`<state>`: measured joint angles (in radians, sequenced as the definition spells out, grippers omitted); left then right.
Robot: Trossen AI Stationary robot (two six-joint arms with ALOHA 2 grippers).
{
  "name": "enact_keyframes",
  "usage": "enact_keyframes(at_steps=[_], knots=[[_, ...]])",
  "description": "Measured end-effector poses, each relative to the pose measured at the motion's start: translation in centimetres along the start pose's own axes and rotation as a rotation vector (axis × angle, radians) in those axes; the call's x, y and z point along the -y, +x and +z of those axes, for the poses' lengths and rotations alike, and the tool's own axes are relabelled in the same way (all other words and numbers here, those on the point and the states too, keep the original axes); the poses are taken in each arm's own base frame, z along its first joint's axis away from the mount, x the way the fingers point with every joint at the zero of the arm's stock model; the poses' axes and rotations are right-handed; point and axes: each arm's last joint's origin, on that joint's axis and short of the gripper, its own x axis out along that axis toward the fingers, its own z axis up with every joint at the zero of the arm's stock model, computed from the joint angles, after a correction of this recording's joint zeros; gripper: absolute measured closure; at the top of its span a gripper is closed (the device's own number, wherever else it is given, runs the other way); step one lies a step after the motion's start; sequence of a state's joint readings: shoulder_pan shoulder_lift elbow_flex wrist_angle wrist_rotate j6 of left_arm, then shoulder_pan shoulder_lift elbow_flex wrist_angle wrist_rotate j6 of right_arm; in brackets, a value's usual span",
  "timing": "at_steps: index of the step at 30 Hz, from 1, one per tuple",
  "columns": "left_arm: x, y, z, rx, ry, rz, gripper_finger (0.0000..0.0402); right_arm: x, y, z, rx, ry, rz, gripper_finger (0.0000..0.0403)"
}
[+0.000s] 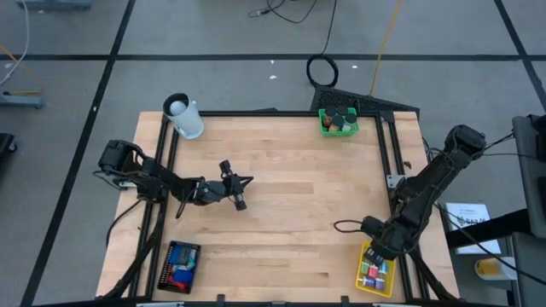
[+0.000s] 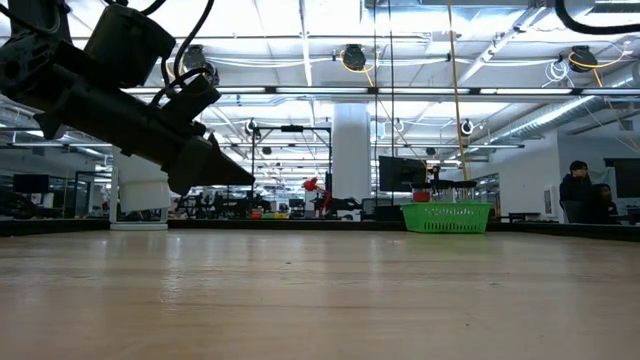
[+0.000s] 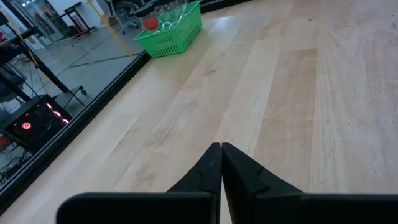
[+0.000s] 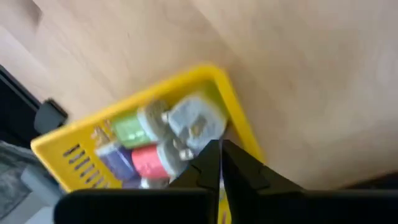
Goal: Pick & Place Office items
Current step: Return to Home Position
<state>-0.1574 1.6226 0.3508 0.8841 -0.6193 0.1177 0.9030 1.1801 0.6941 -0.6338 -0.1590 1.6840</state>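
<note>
The office items lie in trays. Green, red, blue and grey-white pieces [image 4: 149, 158] fill the yellow tray [image 4: 233, 102] at the table's near right corner [image 1: 363, 280]. Blue and red pieces [image 1: 181, 266] lie in the black mesh tray [image 1: 199, 256] at the near left. Dark pieces [image 1: 341, 119] sit in the green tray [image 1: 324, 130] at the far edge. My right gripper [image 4: 221, 144] is shut and empty, just above the yellow tray's far rim [image 1: 378, 246]. My left gripper [image 1: 240, 194] is shut and empty above the bare wood left of centre [image 3: 221, 148].
A white cup [image 1: 186, 118] stands at the far left corner. The green tray also shows in the low view [image 2: 447, 216] and in the left wrist view [image 3: 171, 34]. A black frame [image 1: 388, 153] borders the wooden table top [image 1: 299, 196]. A person [image 2: 578, 190] sits in the room beyond.
</note>
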Motion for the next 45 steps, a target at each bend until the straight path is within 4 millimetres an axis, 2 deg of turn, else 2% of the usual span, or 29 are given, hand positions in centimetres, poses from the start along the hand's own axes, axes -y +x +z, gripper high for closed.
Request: enact_keyframes(at_steps=[6, 14, 18, 22, 29, 33, 37, 40, 45], knots=[[0.0, 0.0, 0.0, 0.000, 0.003, 0.000, 0.0398, 0.3, -0.1, 0.7, 0.094, -0.022, -0.033, 0.0393], [0.0, 0.0, 0.0, -0.001, 0.003, 0.000, 0.0386, 0.5, -0.2, 1.4, 0.199, -0.049, -0.048, 0.0394], [0.0, 0.0, 0.0, -0.001, 0.004, 0.000, 0.0398, 0.5, -0.3, 1.7, 0.213, -0.070, -0.049, 0.0394], [0.0, 0.0, 0.0, 0.002, -0.005, 0.000, 0.0385, 0.5, -0.4, 1.8, 0.210, -0.097, -0.050, 0.0394], [0.0, 0.1, 0.5, 0.055, -0.026, -0.070, 0.0397, 0.6, -1.4, 1.7, 0.217, -0.126, 0.000, 0.0394], [-0.5, 0.5, 0.5, 0.057, -0.036, -0.100, 0.0389, 0.7, -2.0, 1.9, 0.282, -0.203, 0.010, 0.0394], [-1.1, 1.0, 0.6, 0.081, -0.054, -0.192, 0.0398, 0.8, -2.7, 3.3, 0.450, -0.382, -0.037, 0.0394], [-1.7, 1.2, 0.9, 0.133, -0.077, -0.243, 0.0392, 0.7, -3.3, 5.0, 0.586, -0.540, -0.108, 0.0395], [-2.7, 1.0, 0.4, 0.187, -0.087, -0.276, 0.0398, 0.4, -3.6, 9.9, 0.840, -0.822, -0.092, 0.0402]])
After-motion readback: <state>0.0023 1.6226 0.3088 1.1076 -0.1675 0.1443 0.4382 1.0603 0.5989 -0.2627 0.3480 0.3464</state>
